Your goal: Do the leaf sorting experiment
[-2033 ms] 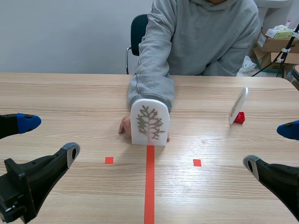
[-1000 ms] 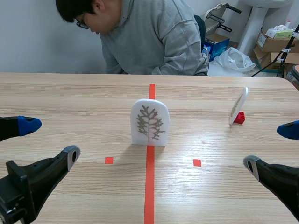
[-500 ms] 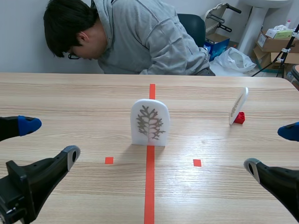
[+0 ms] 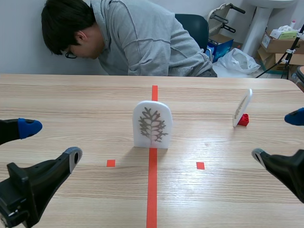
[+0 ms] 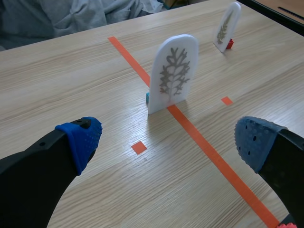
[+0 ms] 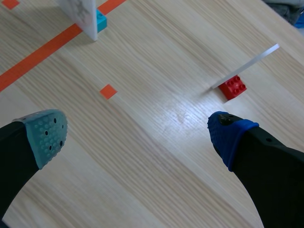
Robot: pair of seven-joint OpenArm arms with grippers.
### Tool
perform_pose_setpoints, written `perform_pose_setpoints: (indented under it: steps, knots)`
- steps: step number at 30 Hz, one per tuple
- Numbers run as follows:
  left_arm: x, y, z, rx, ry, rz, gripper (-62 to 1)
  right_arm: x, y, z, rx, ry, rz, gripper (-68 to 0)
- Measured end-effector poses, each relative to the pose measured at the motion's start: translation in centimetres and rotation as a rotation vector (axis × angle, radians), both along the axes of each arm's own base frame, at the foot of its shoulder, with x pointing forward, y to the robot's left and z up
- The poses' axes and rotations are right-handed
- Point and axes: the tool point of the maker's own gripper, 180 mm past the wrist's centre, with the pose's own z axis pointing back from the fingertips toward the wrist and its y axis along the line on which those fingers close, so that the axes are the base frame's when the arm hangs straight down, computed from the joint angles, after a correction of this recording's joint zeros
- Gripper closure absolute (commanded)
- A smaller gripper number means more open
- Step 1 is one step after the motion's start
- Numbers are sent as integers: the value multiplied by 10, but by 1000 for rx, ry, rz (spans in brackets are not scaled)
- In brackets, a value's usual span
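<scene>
Left gripper [image 4: 50, 141] sits low at the left near edge of the table [image 4: 71, 95]. Jaws are wide apart with nothing between them; the left wrist view [image 5: 168, 142] shows only bare wood and tape under the gap. A small tape square [image 4: 110, 163] lies just ahead of it.

Person [image 4: 137, 38] in a grey hoodie is across the table, left of centre, bent over with head down toward the left. No hands on the table. A dark chair [image 4: 192, 23] is behind them.

Centre: white arched leaf card [image 4: 152, 124] stands upright on the orange-red tape line [image 4: 152, 190], branching leaf print facing the robot. In the left wrist view the card [image 5: 173, 73] is held up by a blue brick [image 5: 147, 98] at its base. It is well apart from both grippers.

Right of centre is a second tape square [image 4: 200, 165]. Further right and farther back, a second leaf card [image 4: 242, 108] stands turned nearly edge-on to the scene camera and leaning, propped on a red brick [image 4: 244, 119]. The right wrist view shows that brick [image 6: 233, 87] touching the card's foot, just ahead of the blue fingertip.

Right gripper [image 4: 277, 136] is low at the right edge, jaws wide apart and empty, with bare table under it [image 6: 137, 134].

Background far right: white plastic bag [image 4: 237, 59] and cardboard boxes [image 4: 280, 45].
</scene>
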Motion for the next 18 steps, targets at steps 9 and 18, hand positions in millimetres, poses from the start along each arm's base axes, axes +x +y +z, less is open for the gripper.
perform_pose_setpoints:
  steps: [9, 18]
  knots:
    - [0, 0, 0, -13, 0, 14, -602, 36, 38, -27, 8, 45, 161, -608]
    - [-1, 0, -5, 3, 24, 12, -602, 82, 79, -53, 13, 77, 258, -608]
